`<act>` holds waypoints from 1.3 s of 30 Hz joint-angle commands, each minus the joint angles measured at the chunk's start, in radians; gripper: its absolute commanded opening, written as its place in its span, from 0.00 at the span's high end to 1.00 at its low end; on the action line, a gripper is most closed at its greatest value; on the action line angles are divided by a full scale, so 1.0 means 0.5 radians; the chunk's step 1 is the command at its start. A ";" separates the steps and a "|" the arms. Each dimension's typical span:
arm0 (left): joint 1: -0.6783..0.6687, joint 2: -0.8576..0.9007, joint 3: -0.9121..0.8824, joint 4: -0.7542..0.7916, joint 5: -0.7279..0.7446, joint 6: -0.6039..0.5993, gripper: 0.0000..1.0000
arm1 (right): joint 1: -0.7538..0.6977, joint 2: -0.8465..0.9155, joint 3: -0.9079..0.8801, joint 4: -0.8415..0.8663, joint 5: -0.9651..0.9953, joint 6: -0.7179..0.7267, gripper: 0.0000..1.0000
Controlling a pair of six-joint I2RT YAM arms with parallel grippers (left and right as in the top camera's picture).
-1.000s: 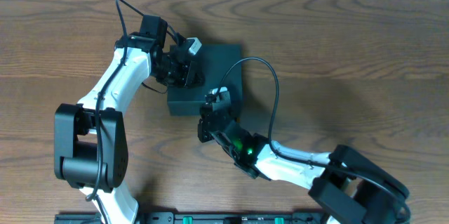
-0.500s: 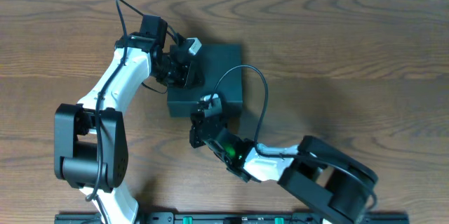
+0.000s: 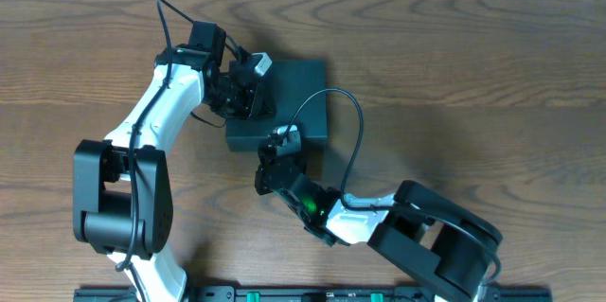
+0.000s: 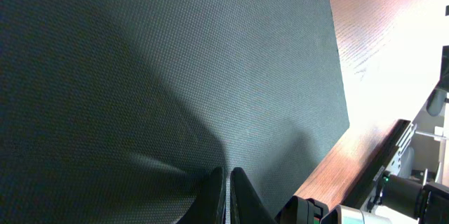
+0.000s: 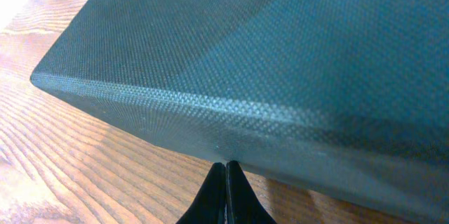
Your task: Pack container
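The wooden table (image 3: 492, 65) holds the black container (image 3: 301, 94) just left of centre, its lid down flat. The left gripper (image 4: 226, 175) is clenched and empty, pressed on the lid near the middle. The right gripper (image 5: 225, 168), also clenched and empty, has its tips against the near side wall.

Matte, finely woven-textured dark teal-black container (image 5: 295, 55) sits on a brown wood-grain table (image 3: 473, 65) with a soft sheen.
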 commanded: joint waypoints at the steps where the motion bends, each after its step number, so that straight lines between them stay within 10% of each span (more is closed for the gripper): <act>1: -0.008 0.068 -0.021 -0.032 -0.076 0.041 0.94 | 0.006 0.009 0.061 0.028 0.146 0.024 0.98; 15: -0.008 0.067 -0.020 -0.077 -0.175 0.043 0.94 | -0.009 -0.665 0.061 -0.624 -0.317 -0.492 0.98; 24: -0.008 0.053 -0.002 -0.080 -0.157 0.066 0.94 | -0.205 -1.310 0.061 -1.565 -0.262 -0.490 0.92; 39: -0.053 -0.223 0.035 -0.146 -0.167 0.076 0.94 | -0.573 -1.627 0.060 -2.096 -0.348 -0.312 0.99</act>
